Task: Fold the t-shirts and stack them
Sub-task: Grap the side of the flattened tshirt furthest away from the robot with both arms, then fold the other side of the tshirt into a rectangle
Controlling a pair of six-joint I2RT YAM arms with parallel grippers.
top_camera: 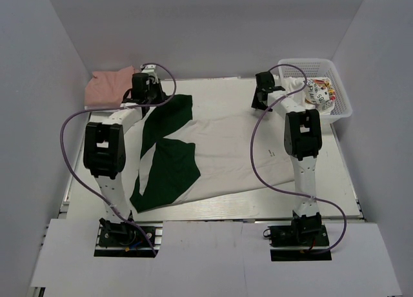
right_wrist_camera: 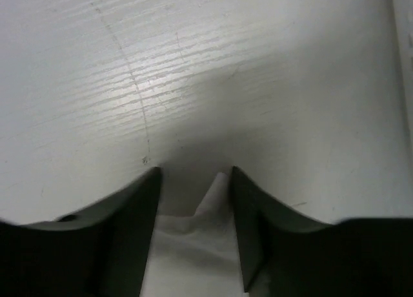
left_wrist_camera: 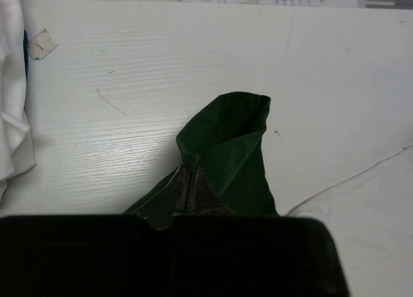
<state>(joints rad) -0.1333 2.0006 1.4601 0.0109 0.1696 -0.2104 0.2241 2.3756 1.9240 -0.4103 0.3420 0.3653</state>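
The large white t-shirt (top_camera: 226,148) with dark green sleeves (top_camera: 169,168) lies spread over the table. My left gripper (top_camera: 145,85) is at its far left corner, shut on a dark green sleeve (left_wrist_camera: 232,142) that bunches up ahead of the fingertips (left_wrist_camera: 193,190). My right gripper (top_camera: 264,90) is at the shirt's far right corner. Its jaws are open, with a peak of white cloth (right_wrist_camera: 216,194) between them. The salmon-pink t-shirt (top_camera: 108,86) lies folded at the back left. A white shirt with colourful print (top_camera: 319,93) sits crumpled in the basket.
A white plastic basket (top_camera: 342,106) stands at the back right, beside the right arm. Grey walls close in the table on three sides. In the left wrist view, white cloth (left_wrist_camera: 13,103) hangs at the left edge and the shirt body (left_wrist_camera: 368,213) lies lower right.
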